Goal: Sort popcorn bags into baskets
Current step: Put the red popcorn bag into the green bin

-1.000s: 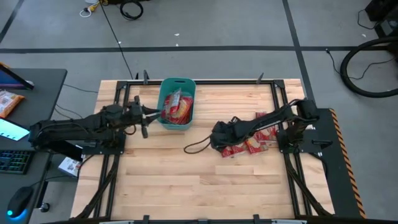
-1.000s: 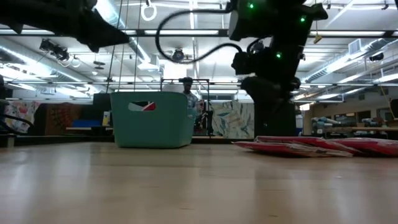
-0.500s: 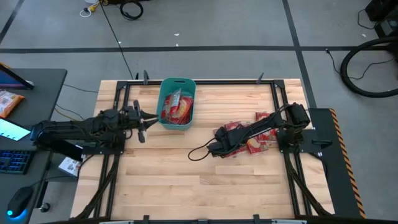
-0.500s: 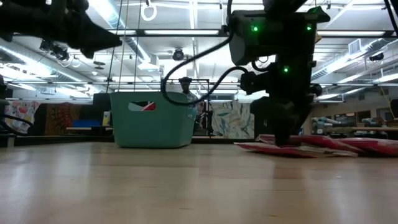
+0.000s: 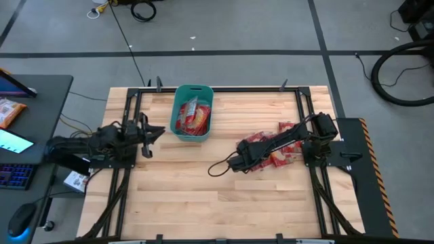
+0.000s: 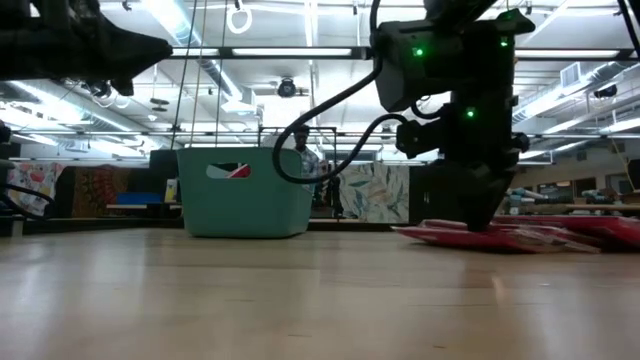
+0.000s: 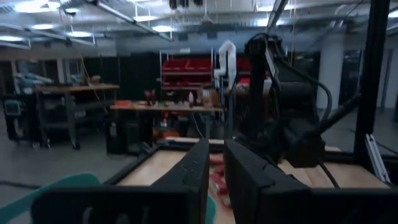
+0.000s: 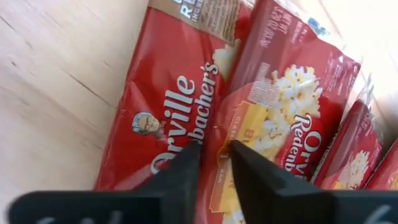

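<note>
1. The right gripper (image 8: 214, 152) is down on the heap of popcorn bags at the right side of the table. Its fingers are drawn narrow, and their tips pinch the edge of one Orville Redenbacher's popcorn bag (image 8: 273, 124) where it overlaps a second bag (image 8: 165, 106). Whether the pinch has truly caught the foil cannot be told; the bag lies flat.
2. In the low view the right gripper (image 6: 482, 210) stands nearly upright, tips touching the top of the red pile (image 6: 510, 235), which rests on the wooden table (image 5: 203, 183).
3. From above, the remaining bags (image 5: 274, 152) lie fanned and overlapping under and beside the right arm, well apart from the teal basket (image 5: 179, 112) at the far edge.
4. The basket already holds several red bags (image 5: 193, 118).
5. The left gripper (image 5: 146, 132) hangs above the table just beside the basket, nothing between its fingers, which stand narrow with a slim gap in the left wrist view (image 7: 214, 168).
6. Step in hand: pickup of the next bag from the heap.
7. Judgement: the next move calls for a straight lift to peel one bag off its neighbours, then a carry across to the basket. The glossy bags overlap, so a second one may drag along or the pinched edge may slip.
</note>
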`<state>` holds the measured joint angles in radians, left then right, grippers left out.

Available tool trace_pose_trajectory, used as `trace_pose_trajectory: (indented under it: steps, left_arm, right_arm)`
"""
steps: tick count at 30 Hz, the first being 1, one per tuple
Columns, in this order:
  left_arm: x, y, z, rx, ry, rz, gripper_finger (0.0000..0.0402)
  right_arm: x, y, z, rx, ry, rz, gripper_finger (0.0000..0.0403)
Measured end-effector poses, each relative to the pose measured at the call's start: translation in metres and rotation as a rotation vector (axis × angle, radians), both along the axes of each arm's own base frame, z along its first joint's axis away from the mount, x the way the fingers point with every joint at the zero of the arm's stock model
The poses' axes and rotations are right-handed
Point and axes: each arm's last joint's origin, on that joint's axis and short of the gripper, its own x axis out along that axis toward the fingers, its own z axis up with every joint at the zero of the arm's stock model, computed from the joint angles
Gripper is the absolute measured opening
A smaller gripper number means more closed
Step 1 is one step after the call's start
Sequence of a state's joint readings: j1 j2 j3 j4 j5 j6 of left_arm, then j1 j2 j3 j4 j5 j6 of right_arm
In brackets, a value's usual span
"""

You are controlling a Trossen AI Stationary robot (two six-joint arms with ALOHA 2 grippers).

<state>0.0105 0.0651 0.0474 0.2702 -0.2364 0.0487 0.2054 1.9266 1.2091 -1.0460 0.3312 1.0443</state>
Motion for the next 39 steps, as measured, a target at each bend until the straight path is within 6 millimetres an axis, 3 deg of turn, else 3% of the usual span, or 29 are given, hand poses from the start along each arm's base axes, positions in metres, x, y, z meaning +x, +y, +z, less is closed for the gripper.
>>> trace_pose_trajectory:
  steps: [7,12,21,26,33,39]
  left_arm:
    - [-0.003,0.0,-0.005,0.073,-0.011,0.023,0.0028]
    - [-0.002,0.0,-0.009,0.085,0.037,0.025,0.0025]
    - [0.0,0.0,-0.018,-0.013,0.101,0.001,0.0025]
    - [0.0,0.0,-0.018,-0.049,0.093,-0.006,0.0025]
    - [0.0,0.0,-0.018,-0.1,0.08,-0.017,0.0025]
    - [0.0,0.0,-0.018,-0.12,0.075,-0.021,0.0025]
  right_arm:
    - [-0.001,0.008,0.001,0.007,0.015,0.054,0.001]
    - [0.009,0.017,0.016,0.012,-0.008,0.124,0.001]
    - [0.036,0.031,0.063,-0.045,-0.102,0.346,0.0005]
    - [0.042,0.031,0.088,-0.129,-0.116,0.367,0.0005]
    - [0.05,0.013,0.122,-0.245,-0.144,0.33,0.0005]
    - [0.058,-0.015,0.137,-0.393,-0.104,0.392,0.0005]
